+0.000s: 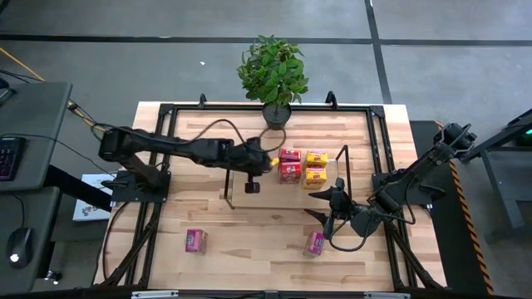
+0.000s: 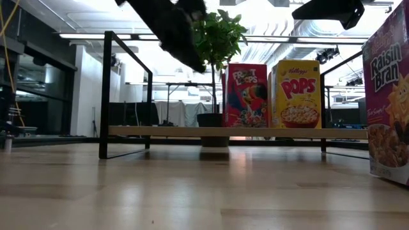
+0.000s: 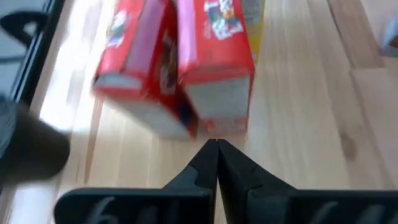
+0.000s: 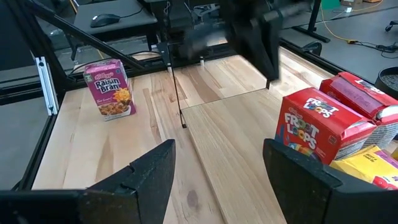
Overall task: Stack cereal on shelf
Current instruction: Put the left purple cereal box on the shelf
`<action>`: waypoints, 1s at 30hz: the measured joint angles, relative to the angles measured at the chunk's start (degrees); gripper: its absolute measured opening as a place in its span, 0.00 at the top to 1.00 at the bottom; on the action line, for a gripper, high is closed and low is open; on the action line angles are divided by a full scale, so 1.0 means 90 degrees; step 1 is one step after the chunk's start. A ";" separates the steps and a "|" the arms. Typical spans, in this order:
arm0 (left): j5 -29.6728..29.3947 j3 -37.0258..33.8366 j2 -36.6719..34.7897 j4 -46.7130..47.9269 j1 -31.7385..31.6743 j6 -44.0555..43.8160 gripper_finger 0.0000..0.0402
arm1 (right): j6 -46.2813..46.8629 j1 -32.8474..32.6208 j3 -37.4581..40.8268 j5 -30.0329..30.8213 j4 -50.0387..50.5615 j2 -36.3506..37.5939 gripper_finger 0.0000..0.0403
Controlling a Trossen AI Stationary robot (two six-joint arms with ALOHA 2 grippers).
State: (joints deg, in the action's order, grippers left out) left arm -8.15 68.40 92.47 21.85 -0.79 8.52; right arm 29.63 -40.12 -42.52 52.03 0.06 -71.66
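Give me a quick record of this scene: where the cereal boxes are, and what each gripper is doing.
on shelf: two red boxes, two yellow boxes
off shelf, on table: two pink boxes, one front left, one front right
left gripper: fingers shut, empty, beside the red boxes
right gripper: fingers open, empty, above the table near the shelf's right frame

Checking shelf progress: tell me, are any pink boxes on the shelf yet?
No; both pink boxes sit on the tabletop, off the shelf.
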 joint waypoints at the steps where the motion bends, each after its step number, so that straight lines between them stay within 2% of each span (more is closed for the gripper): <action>1: 0.0004 -0.0002 -0.0184 0.0284 0.0013 -0.0109 1.00 | 0.0000 0.0002 0.0000 0.0000 0.0008 0.0000 0.41; 5: -0.0003 -0.0004 -0.1006 0.1189 0.0253 -0.0590 1.00 | -0.0002 0.0000 0.0000 0.0002 0.0014 0.0000 0.41; 7: -0.0004 -0.0078 -0.1467 0.1271 0.0542 -0.0818 1.00 | -0.0005 0.0000 0.0002 0.0002 0.0042 0.0000 0.41; 14: -0.0328 -0.1325 -0.3140 0.0523 0.2223 -0.1517 1.00 | 0.0044 0.0000 0.0002 0.0003 0.0071 -0.0002 0.41; 20: -0.0479 -0.1925 -0.3805 0.0227 0.3430 -0.2602 0.98 | 0.0065 0.0002 0.0002 0.0007 0.0060 0.0000 0.41; 24: -0.0490 -0.1925 -0.3801 0.0114 0.3906 -0.3156 0.89 | 0.0158 0.0001 0.0002 0.0007 0.0063 0.0000 0.41; 30: -0.0545 -0.1928 -0.3632 -0.0310 0.4072 -0.3320 0.65 | 0.0158 0.0000 0.0002 0.0010 0.0060 0.0000 0.41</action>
State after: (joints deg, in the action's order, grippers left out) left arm -13.06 51.05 59.78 19.06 35.86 -21.36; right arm 31.05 -40.12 -42.50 52.12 0.60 -71.66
